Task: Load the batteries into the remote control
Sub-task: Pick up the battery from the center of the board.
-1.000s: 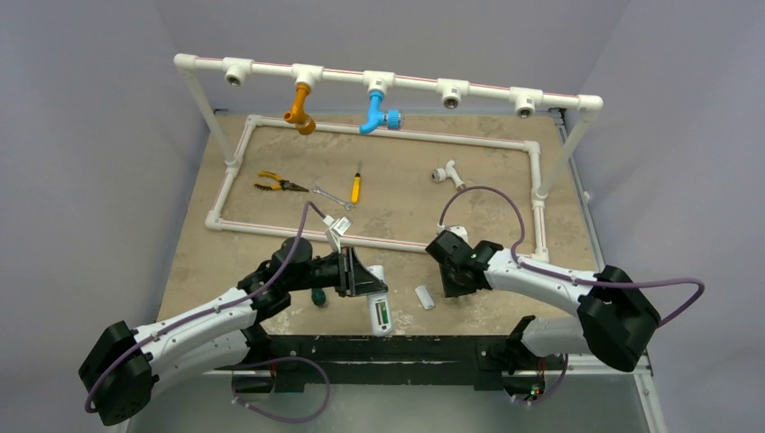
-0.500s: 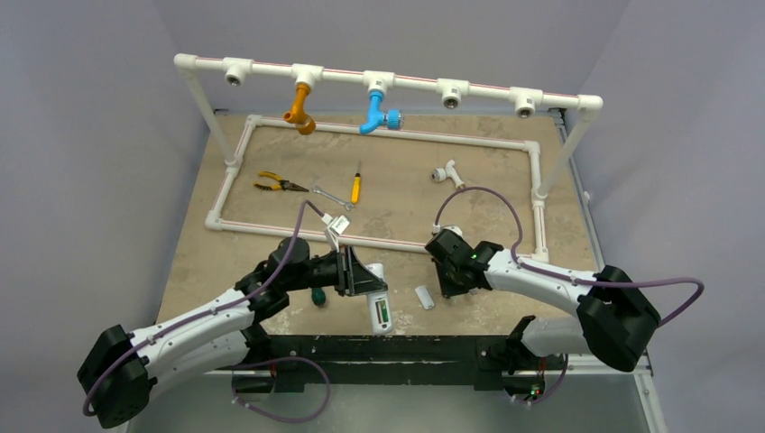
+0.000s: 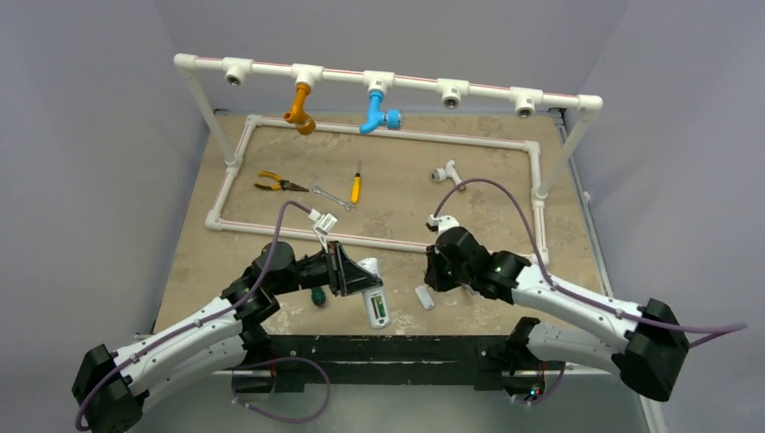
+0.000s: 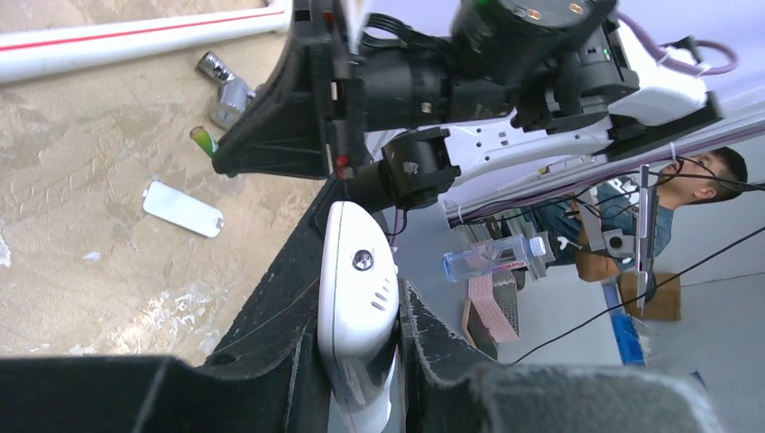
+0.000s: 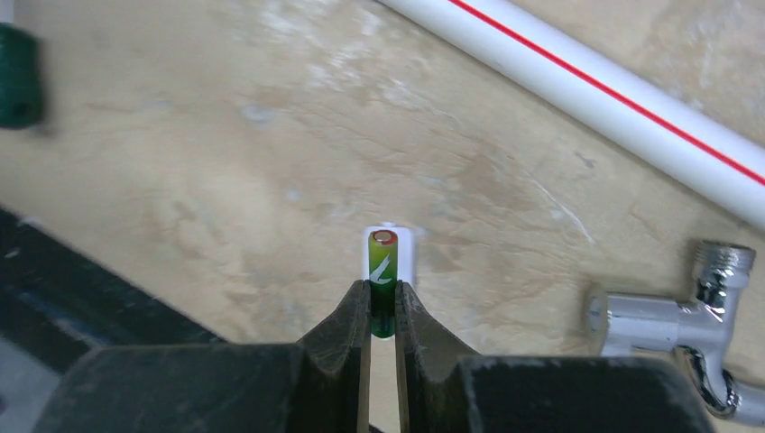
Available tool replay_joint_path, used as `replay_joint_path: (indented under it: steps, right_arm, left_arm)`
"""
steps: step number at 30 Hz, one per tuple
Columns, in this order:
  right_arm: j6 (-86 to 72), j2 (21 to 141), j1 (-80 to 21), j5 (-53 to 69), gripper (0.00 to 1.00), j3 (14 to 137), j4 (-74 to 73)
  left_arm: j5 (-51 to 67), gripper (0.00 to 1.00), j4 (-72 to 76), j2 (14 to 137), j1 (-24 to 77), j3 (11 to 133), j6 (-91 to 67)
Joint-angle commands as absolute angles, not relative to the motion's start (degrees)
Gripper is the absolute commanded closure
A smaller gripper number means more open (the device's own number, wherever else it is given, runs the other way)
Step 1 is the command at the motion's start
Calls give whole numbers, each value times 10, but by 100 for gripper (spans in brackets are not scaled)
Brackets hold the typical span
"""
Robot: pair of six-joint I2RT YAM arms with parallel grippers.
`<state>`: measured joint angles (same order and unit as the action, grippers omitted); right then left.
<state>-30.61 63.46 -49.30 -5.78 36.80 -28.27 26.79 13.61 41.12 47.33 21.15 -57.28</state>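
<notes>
Right wrist view: the right end effector [image 5: 382,302] is closed on one green battery [image 5: 382,262] held above the desk [image 5: 225,135], while the left end effector [image 4: 361,361] grips the remote [image 4: 358,271] near the front edge; insertion step, likely calling for carrying the battery across and aligning it with the remote.

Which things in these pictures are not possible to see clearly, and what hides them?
1. The remote control, left wrist view: the left gripper covers its sides; no battery recess shows.
2. The battery, right wrist view: its lower end is hidden inside the right gripper.
3. The screwdriver, right wrist view: blurred and cut off by the left edge.
</notes>
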Motion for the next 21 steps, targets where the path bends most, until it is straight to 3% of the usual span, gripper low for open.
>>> replay_joint_path:
  steps: [1, 10, 17, 21]
  right_arm:
    - [-272, 521, -549, -40, 100, 353, -183]
    - [-243, 359, -602, 82, 100, 243, 79]
    - [-207, 313, -604, 213, 100, 221, 164]
    - [-194, 316, -605, 235, 100, 240, 135]
  left_arm:
    - [249, 100, 157, 374, 475, 222, -546]
    - [238, 100, 144, 357, 475, 219, -540]
    - [235, 100, 153, 355, 475, 215, -540]
    - [236, 100, 155, 363, 475, 219, -540]
